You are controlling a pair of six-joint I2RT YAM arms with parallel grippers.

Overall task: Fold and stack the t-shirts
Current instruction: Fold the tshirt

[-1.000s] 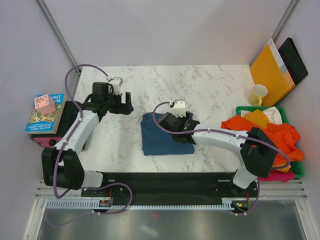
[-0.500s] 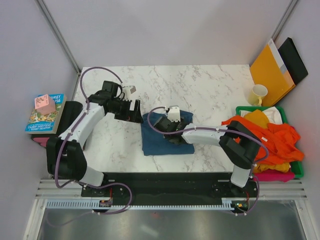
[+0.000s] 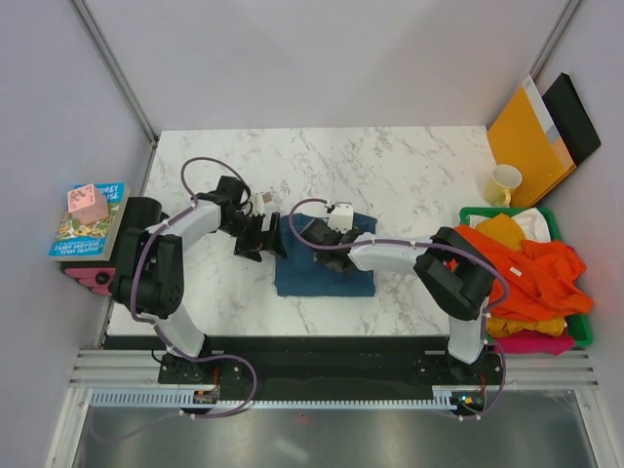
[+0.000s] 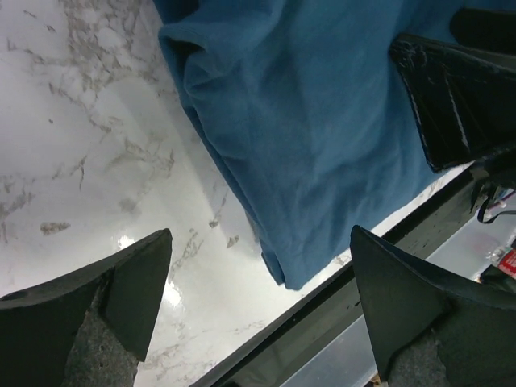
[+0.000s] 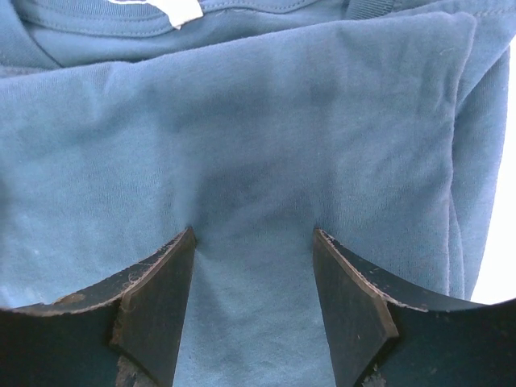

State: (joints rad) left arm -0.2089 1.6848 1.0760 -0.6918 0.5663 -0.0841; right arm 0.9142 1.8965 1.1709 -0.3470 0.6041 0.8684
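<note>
A dark teal-blue t-shirt (image 3: 324, 275) lies folded in a rectangle on the marble table, its white neck label (image 5: 185, 10) at the far edge. My right gripper (image 3: 318, 234) is open, with both fingertips (image 5: 187, 242) pressed down onto the flat cloth (image 5: 258, 145) near the shirt's middle. No cloth is pinched between them. My left gripper (image 3: 261, 241) is wide open just off the shirt's left edge, low over the table. In the left wrist view the shirt's edge (image 4: 306, 137) lies ahead of my left gripper (image 4: 258, 242). More t-shirts, orange (image 3: 546, 268), yellow (image 3: 502, 229) and pink (image 3: 541, 341), are piled at the right.
The piled shirts fill a green bin (image 3: 469, 213) at the table's right edge. A yellow mug (image 3: 504, 183), an orange envelope (image 3: 526, 136) and a black folder (image 3: 575, 115) stand at the back right. Books with a pink block (image 3: 86, 202) sit off the left edge.
My left arm has swung in from the back left down to the teal shirt's left edge. The right gripper has come down onto the shirt.
</note>
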